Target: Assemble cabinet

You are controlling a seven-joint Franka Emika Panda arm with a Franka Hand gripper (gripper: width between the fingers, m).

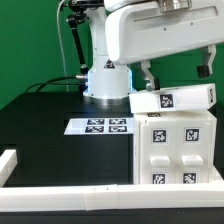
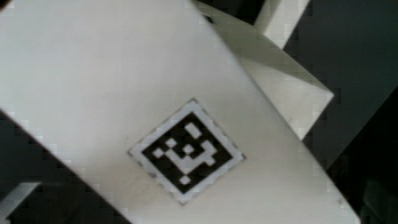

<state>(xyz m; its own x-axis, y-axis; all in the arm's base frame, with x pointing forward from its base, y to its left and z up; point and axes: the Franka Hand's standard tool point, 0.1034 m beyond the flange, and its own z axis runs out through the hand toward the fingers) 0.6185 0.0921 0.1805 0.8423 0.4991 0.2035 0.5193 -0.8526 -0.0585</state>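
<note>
The cabinet [image 1: 176, 152], a large white box with tags on its square panels, stands at the exterior view's right. A white flat panel [image 1: 172, 100] with tags sits tilted just over the cabinet's top edge. I cannot tell whether it touches the cabinet. My gripper [image 1: 176, 82] is directly above and behind this panel, and two white fingers [image 1: 147, 73] reach down with their dark tips showing just above its top. In the wrist view the white panel [image 2: 160, 120] with one tag fills the frame very close, and no fingertip shows.
The marker board [image 1: 100, 125] lies flat on the black table to the left of the cabinet. Long white border rails run along the front [image 1: 70, 196] and the left edge [image 1: 8, 162]. The robot's base [image 1: 106, 82] stands behind the marker board.
</note>
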